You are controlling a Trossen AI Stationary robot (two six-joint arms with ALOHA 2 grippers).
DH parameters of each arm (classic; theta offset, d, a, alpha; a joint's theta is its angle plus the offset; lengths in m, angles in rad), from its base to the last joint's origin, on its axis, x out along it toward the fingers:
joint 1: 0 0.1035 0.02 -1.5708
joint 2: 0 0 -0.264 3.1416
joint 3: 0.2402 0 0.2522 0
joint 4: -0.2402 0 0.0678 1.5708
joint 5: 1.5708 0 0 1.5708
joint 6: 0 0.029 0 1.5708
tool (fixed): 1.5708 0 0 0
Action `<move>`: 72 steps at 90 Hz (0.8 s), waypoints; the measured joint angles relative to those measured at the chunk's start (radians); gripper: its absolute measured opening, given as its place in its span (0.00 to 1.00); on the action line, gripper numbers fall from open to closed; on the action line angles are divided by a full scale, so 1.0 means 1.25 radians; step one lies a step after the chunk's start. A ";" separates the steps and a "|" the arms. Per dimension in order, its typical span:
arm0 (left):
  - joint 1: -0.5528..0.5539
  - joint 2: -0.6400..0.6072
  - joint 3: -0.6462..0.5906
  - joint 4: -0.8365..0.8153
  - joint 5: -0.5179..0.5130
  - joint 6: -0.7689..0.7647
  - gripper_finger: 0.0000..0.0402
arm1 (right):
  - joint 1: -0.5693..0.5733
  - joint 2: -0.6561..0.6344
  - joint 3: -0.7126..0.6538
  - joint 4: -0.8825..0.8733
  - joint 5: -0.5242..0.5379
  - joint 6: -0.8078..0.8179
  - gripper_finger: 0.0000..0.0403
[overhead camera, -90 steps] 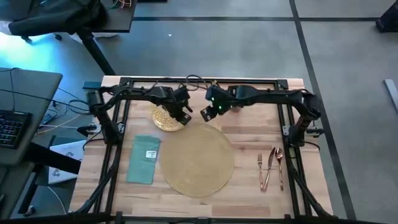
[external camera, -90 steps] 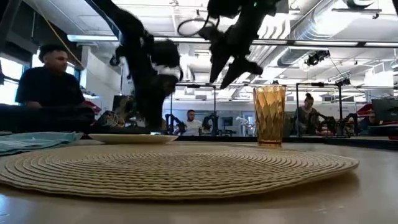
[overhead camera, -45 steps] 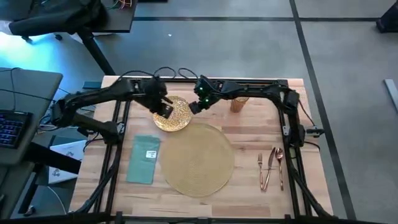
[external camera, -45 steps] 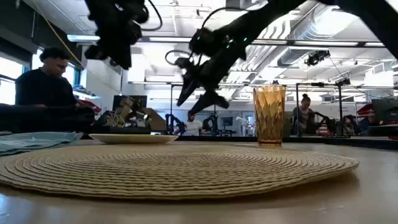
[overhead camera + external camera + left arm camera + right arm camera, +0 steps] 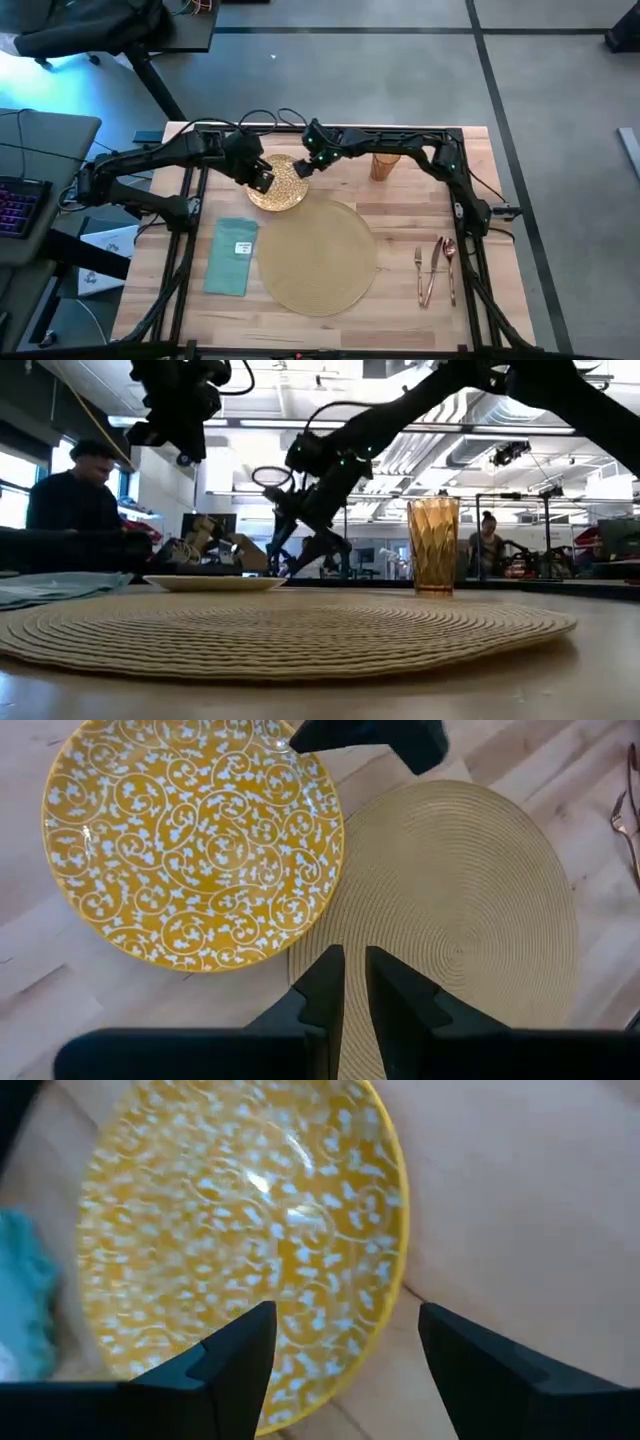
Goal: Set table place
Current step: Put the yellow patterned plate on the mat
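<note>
Right hand [image 5: 300,170], fingers spread, hangs at the plate's [image 5: 281,186] far rim. Your left hand [image 5: 262,181], fingers nearly together, hovers opposite, empty.

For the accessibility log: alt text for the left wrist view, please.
A yellow plate with white scrollwork sits on the wooden table, its edge overlapping a round woven placemat. The left gripper hangs over both, fingers nearly together; the right gripper sits at the plate's far rim.
</note>
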 joint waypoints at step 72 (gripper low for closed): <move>0.311 0.022 -0.364 0.283 -0.030 -0.033 0.43 | 0.128 -0.254 0.000 -0.405 0.044 -0.125 0.52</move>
